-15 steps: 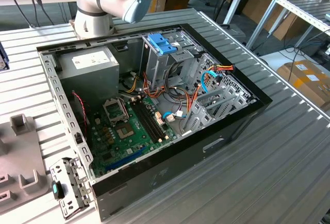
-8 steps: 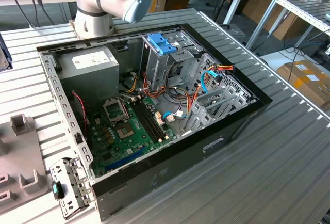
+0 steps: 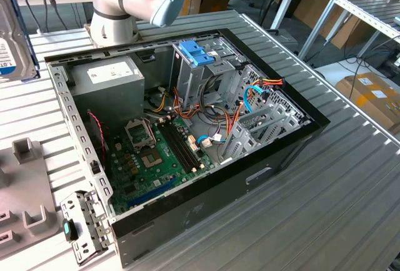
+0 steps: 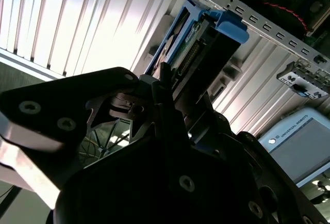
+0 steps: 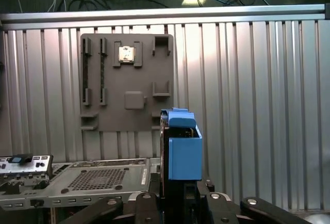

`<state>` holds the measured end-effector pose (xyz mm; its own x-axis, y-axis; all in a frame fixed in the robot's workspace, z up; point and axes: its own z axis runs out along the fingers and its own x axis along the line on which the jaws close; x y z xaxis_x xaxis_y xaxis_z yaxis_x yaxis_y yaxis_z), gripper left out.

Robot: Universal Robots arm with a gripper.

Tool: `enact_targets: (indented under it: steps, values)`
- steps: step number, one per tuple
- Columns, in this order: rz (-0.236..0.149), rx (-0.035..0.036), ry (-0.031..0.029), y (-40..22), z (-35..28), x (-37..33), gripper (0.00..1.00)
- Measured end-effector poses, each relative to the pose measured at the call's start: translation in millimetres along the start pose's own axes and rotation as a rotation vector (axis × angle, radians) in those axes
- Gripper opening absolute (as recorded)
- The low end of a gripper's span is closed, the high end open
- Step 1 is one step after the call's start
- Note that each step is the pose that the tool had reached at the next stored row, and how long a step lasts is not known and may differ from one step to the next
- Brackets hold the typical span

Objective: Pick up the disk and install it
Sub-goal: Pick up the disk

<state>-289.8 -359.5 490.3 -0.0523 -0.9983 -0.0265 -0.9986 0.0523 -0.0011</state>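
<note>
Your black two-fingered claw (image 5: 178, 197) is clamped on the flat dark rectangular disk framed by bright blue plastic rails (image 5: 181, 149). It grips the disk by one end, so the disk stands straight out from between the fingers with its blue end tab farthest from the claw. In the second wrist view the fingers (image 4: 164, 87) press against the disk's two faces. You hold it above the grey ribbed metal table (image 5: 247, 79), short of the grey slotted plastic fixture plate (image 5: 126, 87) and beside the open black computer case (image 3: 187, 127).
</note>
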Motion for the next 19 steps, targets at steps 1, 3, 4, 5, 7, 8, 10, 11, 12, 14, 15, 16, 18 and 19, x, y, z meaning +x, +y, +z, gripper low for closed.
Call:
enact_targets:
  steps: [1,3,4,5,7,8,10,11,12,14,15,16,18,19]
  values:
    - [0.0,-0.0002,0.0001,-4.6,-0.1,-0.3,0.35]
    - [0.0,0.0,0.0,-16.1,0.0,-0.9,0.35]
    - [0.0,-0.0001,0.0001,-20.5,0.0,-1.1,0.35]
    - [0.0,-0.0001,0.0001,-25.0,0.0,-1.3,0.35]
    - [0.0,-0.0001,0.0001,-34.6,0.0,-1.8,0.35]
    - [0.0,0.0,0.0,-41.6,0.1,-2.2,0.35]
    - [0.0,-0.0001,0.0001,-55.8,0.1,-2.9,0.35]
    - [0.0,-0.0002,0.0001,-62.3,0.1,-3.3,0.35]
    - [0.0,-0.0001,0.0001,-66.0,0.1,-3.5,0.35]
    - [0.0,-0.0002,0.0001,-76.0,0.1,-4.0,0.35]
    - [0.0,-0.0001,0.0001,-84.4,0.2,-4.4,0.35]
    - [0.0,-0.0001,0.0,-91.0,0.2,-4.7,0.35]
    - [0.0,-0.0001,0.0,-100.8,0.2,-5.3,0.35]
    - [0.0,-0.0001,0.0,-105.2,0.3,-5.5,0.35]
